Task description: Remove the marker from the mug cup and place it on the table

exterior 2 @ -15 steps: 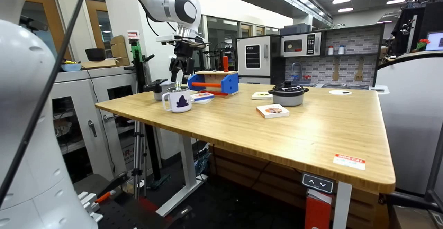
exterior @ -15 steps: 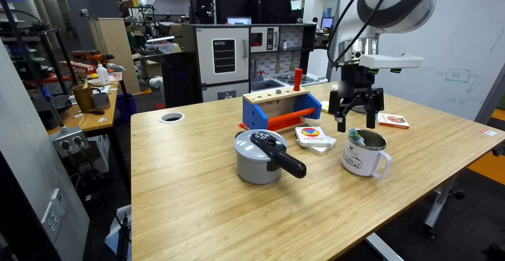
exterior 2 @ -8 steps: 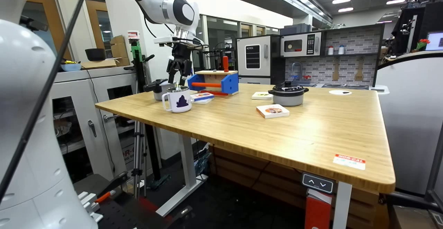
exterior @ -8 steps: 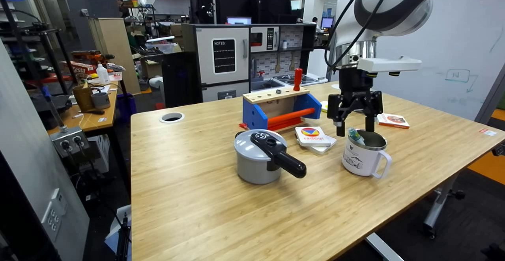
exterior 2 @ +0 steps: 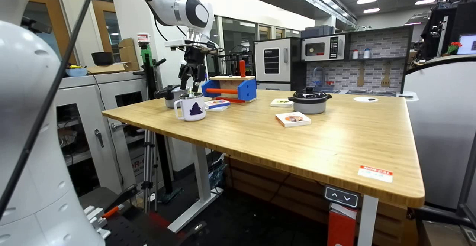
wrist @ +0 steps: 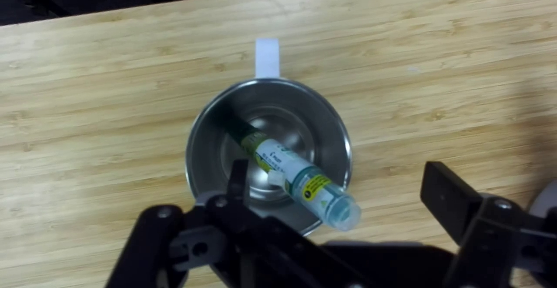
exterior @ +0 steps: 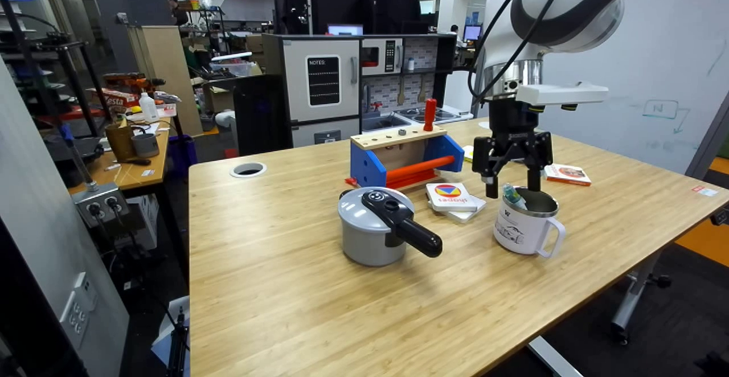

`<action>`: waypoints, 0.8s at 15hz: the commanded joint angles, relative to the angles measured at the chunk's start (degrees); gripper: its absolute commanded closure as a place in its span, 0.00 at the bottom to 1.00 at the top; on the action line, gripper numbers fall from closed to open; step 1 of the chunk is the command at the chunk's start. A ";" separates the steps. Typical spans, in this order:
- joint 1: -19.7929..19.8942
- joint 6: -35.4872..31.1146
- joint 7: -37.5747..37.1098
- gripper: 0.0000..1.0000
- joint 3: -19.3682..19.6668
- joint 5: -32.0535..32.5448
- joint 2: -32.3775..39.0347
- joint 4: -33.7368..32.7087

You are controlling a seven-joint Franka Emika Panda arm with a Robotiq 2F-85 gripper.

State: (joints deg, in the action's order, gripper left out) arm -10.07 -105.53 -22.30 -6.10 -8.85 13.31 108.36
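The white mug cup (exterior: 515, 232) stands upright on the pale wood table (exterior: 285, 308), its handle toward the near table edge in the wrist view. The greenish marker (wrist: 285, 162) leans inside the mug (wrist: 320, 114), its clear end sticking out over the rim. The marker's top also shows in both exterior views (exterior: 514, 197) (exterior 2: 190, 91). My gripper (exterior: 512, 188) is open and points down just above the mug. In the wrist view the gripper (wrist: 337, 174) has one finger over the mug's opening and the other outside the rim. The marker's top lies between them, and nothing is held.
A grey pot with a black handle (exterior: 373, 234) stands beside the mug. Flat boxes (exterior: 451, 197) and a blue-and-red toy workbench (exterior: 407, 158) lie behind. Another lidded pot (exterior 2: 309, 107) and a flat box (exterior 2: 293, 120) are farther along the table.
Over the last second my gripper has come down slightly toward the mug and shifted a little left in both exterior views. In the last half second it has hardly moved. Marker and mug have not moved.
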 commanded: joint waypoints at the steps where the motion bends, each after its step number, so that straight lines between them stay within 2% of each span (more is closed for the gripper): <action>1: -0.17 1.55 -0.98 0.00 0.04 0.68 0.86 -1.49; 2: -0.17 1.55 -0.94 0.18 0.04 0.66 0.93 -1.58; 3: -0.16 1.58 -1.01 0.26 0.06 0.64 1.00 -1.72; 12: 0.12 1.90 -0.97 0.88 0.34 0.32 0.86 -2.33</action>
State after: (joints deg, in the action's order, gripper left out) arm -10.06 -105.45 -22.36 -5.87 -8.80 13.42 107.68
